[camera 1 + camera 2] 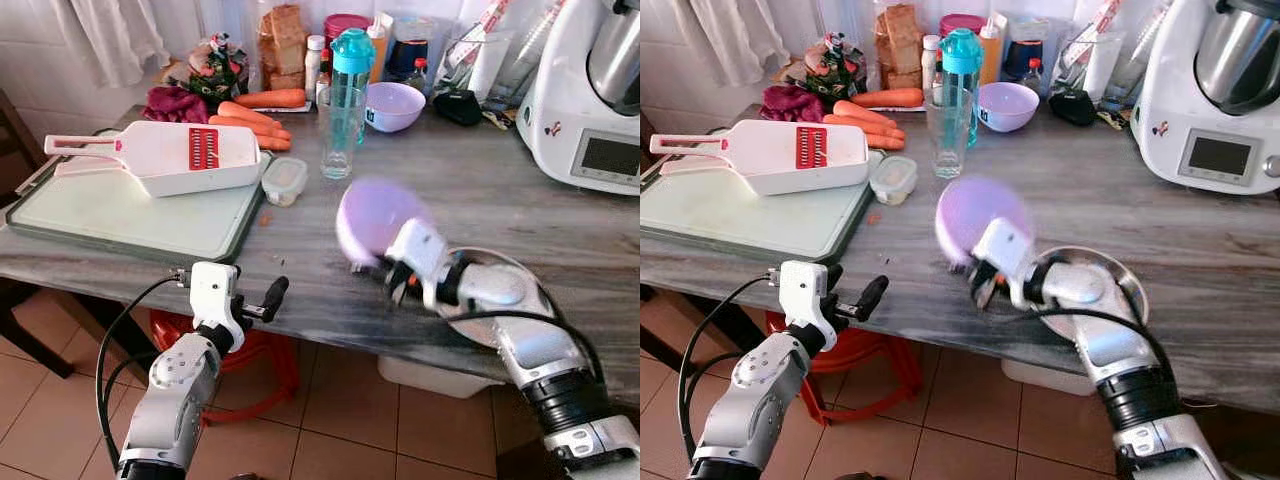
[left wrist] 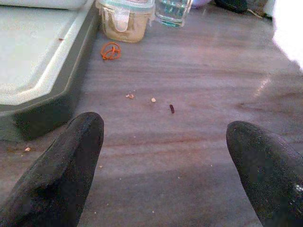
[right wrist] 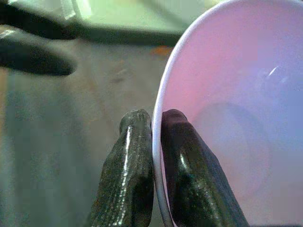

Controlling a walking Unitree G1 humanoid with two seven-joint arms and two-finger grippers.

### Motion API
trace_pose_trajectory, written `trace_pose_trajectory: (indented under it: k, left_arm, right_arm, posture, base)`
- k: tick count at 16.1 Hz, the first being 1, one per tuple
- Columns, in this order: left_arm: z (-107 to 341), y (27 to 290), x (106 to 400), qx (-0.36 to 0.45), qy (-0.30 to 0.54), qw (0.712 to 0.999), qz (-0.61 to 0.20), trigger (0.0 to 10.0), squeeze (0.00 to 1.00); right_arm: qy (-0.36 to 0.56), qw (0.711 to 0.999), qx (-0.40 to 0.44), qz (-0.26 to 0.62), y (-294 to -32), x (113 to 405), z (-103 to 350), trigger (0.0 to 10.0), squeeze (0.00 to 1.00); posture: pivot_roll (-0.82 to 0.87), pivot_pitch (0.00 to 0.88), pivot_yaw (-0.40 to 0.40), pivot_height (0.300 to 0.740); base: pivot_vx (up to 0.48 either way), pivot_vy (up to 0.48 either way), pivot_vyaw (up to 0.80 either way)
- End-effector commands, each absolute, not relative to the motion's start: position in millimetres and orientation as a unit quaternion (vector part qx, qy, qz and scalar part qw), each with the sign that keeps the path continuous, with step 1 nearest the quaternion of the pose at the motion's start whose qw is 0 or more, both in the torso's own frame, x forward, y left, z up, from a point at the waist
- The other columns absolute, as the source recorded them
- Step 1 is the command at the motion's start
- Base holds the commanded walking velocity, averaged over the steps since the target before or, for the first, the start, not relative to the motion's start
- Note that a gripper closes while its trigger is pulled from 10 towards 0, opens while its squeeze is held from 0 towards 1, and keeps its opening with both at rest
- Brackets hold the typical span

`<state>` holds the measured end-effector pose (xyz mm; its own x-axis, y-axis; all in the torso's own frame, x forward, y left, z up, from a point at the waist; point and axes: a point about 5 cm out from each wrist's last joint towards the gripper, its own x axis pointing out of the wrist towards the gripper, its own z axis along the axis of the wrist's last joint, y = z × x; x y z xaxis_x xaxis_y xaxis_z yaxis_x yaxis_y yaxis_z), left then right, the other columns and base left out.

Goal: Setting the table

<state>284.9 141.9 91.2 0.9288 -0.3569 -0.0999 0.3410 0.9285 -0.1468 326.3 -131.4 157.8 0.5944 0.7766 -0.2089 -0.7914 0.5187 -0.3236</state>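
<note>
Your right gripper (image 3: pixel 156 142) pinches the rim of the lilac bowl (image 1: pixel 372 218), one finger inside and one outside, holding it tilted above the grey wooden table (image 1: pixel 480 200). The bowl is blurred in the head views. Just beyond it stand a drinking glass (image 1: pixel 338 130), a small lidded container (image 1: pixel 284 180) and a white slicer (image 1: pixel 165 155) on the cutting board (image 1: pixel 110 215). A metal plate (image 1: pixel 1120 275) lies mostly hidden under your right arm. Your left gripper (image 2: pixel 161 161) hovers at the table edge, fingers wide apart.

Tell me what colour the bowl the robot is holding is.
Pale lilac-pink bowl, clearest in the right wrist view, pinched by the right gripper.
</note>
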Motion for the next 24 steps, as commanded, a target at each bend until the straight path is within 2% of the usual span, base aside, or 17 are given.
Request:
trace_pose_trajectory:
  k: [1, 7, 12, 13, 14, 20, 21, 24]
  left_arm:
    - [93, 141, 285, -0.065, 0.063, 0.98, -0.179, 10.0, 0.0]
    - [93, 141, 289, -0.06, 0.062, 0.98, -0.179, 10.0, 0.0]
    - [90, 138, 286, -0.062, 0.064, 0.979, -0.181, 10.0, 0.0]
    - [90, 137, 285, -0.062, 0.065, 0.979, -0.182, 10.0, 0.0]
    - [90, 138, 286, -0.061, 0.065, 0.979, -0.181, 10.0, 0.0]
    - [90, 139, 287, -0.06, 0.064, 0.98, -0.177, 10.0, 0.0]
    - [90, 139, 286, -0.06, 0.064, 0.98, -0.177, 10.0, 0.0]
    - [91, 139, 287, -0.055, 0.058, 0.981, -0.175, 10.0, 0.0]
  right_arm:
    - [-0.015, 0.884, -0.191, 0.426, -131, 325, 164, 10.0, 0.0]
    - [-0.076, 0.919, -0.202, 0.33, -127, 319, 150, 10.0, 0.0]
    - [-0.075, 0.936, -0.189, 0.286, -128, 314, 134, 10.0, 0.0]
    - [-0.083, 0.94, -0.184, 0.276, -128, 315, 134, 10.0, 0.72]
    - [-0.082, 0.94, -0.184, 0.276, -128, 315, 133, 10.0, 1.0]
    - [-0.105, 0.94, -0.196, 0.259, -123, 319, 135, 10.0, 1.0]
    - [-0.114, 0.939, -0.204, 0.252, -122, 318, 136, 10.0, 0.0]
    - [-0.126, 0.95, -0.179, 0.221, -121, 316, 136, 10.0, 0.0]
  posture:
    - [0.05, 0.061, 0.008, 0.74]
    - [0.05, 0.056, 0.018, 0.74]
    - [0.05, 0.054, 0.017, 0.74]
    - [0.05, 0.054, 0.017, 0.74]
    - [0.05, 0.052, 0.018, 0.74]
    - [0.05, 0.051, 0.016, 0.74]
    - [0.05, 0.054, 0.015, 0.74]
    - [0.05, 0.054, 0.015, 0.74]
  base:
    - [0.0, 0.0, 0.0]
    - [0.0, 0.0, 0.0]
    - [0.0, 0.0, 0.0]
    - [0.0, 0.0, 0.0]
    - [0.0, 0.0, 0.0]
    - [0.0, 0.0, 0.0]
    - [0.0, 0.0, 0.0]
    - [0.0, 0.0, 0.0]
